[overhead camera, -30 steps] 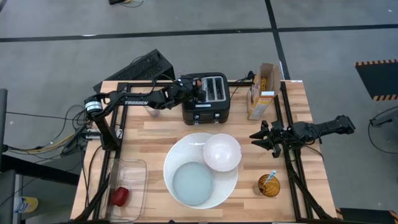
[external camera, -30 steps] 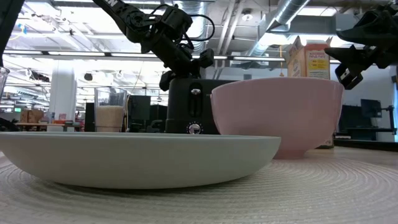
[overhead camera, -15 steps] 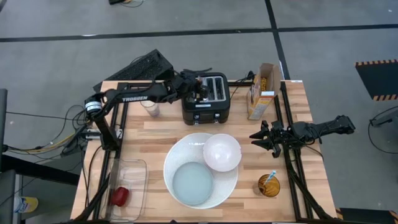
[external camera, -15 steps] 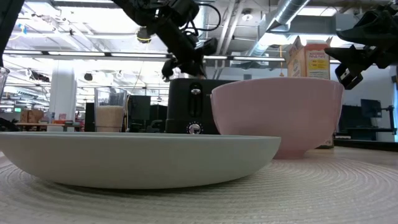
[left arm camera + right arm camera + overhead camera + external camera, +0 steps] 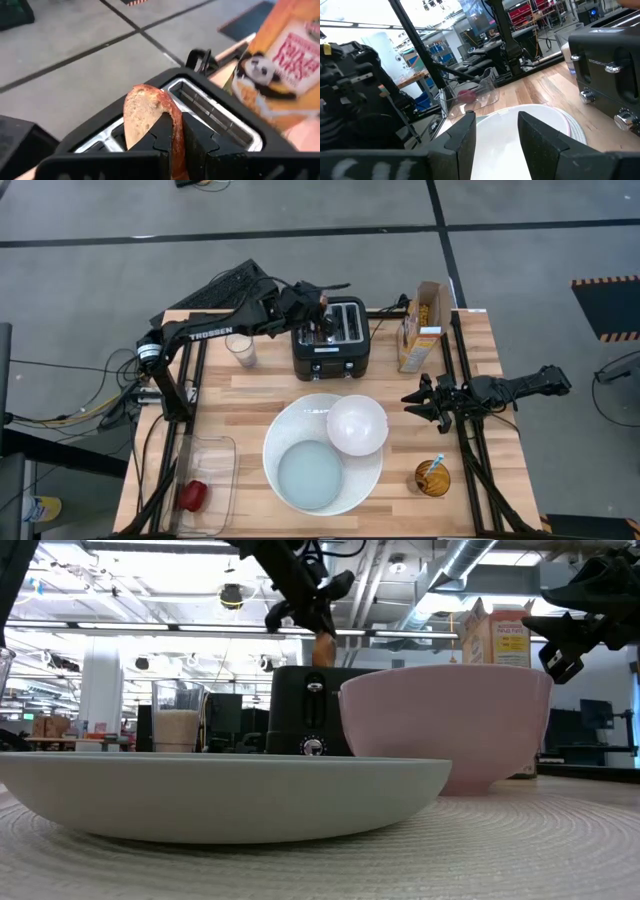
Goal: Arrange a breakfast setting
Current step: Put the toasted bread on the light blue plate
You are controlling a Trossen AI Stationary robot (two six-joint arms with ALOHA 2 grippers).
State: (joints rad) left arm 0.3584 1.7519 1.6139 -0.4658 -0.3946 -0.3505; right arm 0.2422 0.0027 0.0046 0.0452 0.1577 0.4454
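My left gripper (image 5: pixel 322 308) is above the black toaster (image 5: pixel 332 340) at the table's far side, shut on a tan bagel half (image 5: pixel 145 116). The bagel half also shows in the low view (image 5: pixel 323 648), just above the toaster's top. My right gripper (image 5: pixel 420 406) hovers open and empty at the table's right. The white bowl (image 5: pixel 357 425) and the blue-grey plate (image 5: pixel 310 474) sit on the large white plate (image 5: pixel 274 432). The red food piece (image 5: pixel 192 495) lies in a clear container. The blue-handled spoon (image 5: pixel 435 464) stands in the amber cup. My left gripper pinches the bagel half between its two fingers at its upper edge (image 5: pixel 169 114). The fingers come from above, slanting more sideways than down. The bagel half stands on edge and hangs below them over a toaster slot (image 5: pixel 210 112). Whether its lower end is clear of the slot I cannot tell.
An orange cereal box (image 5: pixel 420 327) stands right of the toaster. A glass with white contents (image 5: pixel 241 350) stands left of it. The amber cup (image 5: pixel 432 477) is at the near right, and the clear container (image 5: pixel 205 480) at the near left.
My left gripper has risen from the toaster's top and shifted a little toward the far edge. It has drawn the bagel half up out of the slot, so that it now shows above the toaster.
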